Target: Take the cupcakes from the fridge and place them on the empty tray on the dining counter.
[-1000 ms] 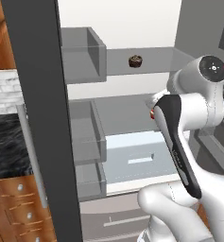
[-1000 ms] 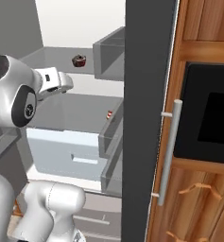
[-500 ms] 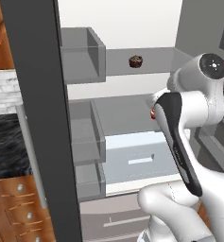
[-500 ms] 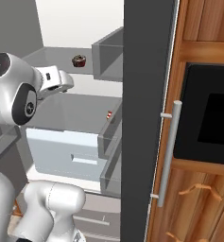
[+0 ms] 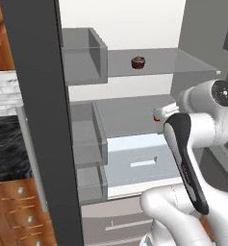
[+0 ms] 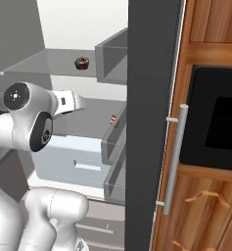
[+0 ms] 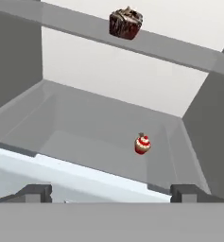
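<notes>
over the last second i have swung the arm further into the open fridge (image 5: 134, 29); in the left base view the hand now sits lower and nearer the middle shelf than it did a second ago. nothing on the shelves has moved.

the gripper (image 7: 111, 193) is released, fingers spread wide with nothing between them. in the hand view both fingertips (image 7: 35, 191) stand at the front lip of the middle shelf.

the frosted cupcake (image 7: 142, 143) lies ahead of the fingers, beyond the lip, on the middle shelf floor, slightly toward the right finger and well apart from both. the chocolate cupcake (image 7: 125, 22) stands on the upper shelf, above the fingers and further back.

my reading: the approach is now lined up on the frosted cupcake, so that is the first pick. neither cupcake is grasped yet; the whole carry to the tray remains. next i need to advance and shift slightly toward the right finger.
</notes>
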You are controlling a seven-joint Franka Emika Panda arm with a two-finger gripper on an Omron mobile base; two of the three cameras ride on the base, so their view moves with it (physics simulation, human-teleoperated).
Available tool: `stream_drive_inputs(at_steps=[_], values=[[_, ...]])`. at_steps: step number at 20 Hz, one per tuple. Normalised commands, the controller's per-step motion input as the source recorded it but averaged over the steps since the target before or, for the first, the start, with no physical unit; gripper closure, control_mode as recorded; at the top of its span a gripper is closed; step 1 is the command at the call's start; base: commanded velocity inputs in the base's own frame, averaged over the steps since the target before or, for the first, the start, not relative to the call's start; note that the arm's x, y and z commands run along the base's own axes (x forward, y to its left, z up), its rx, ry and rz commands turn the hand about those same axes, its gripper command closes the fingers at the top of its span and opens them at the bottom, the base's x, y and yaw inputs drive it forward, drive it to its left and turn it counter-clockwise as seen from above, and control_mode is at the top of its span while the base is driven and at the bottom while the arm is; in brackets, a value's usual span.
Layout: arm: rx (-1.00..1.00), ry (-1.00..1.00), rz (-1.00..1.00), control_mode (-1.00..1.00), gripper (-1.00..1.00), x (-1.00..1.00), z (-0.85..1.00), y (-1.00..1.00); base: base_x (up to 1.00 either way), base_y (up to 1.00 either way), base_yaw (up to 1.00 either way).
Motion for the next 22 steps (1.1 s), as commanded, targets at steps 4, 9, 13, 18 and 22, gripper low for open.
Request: stream_drive_inputs(at_steps=[4,9,13,18,22], values=[[0.24,0.04,-0.17,-1.00,-1.00,0.32,0.00,-0.17,0.00,0.00,0.00],[0.24,0.20,-0.25,-1.00,-1.00,0.42,0.00,-0.14,0.00,0.00,0.00],[0.17,0.17,-0.06,-1.00,-1.00,0.28,-0.14,-0.38,0.00,0.00,0.00],[0.05,0.05,0.00,-1.00,-1.00,0.42,-0.46,-0.14,0.00,0.00,0.00],[0.00,0.00,0.00,-1.00,-1.00,0.58,-0.54,-0.01,0.00,0.00,0.00]])
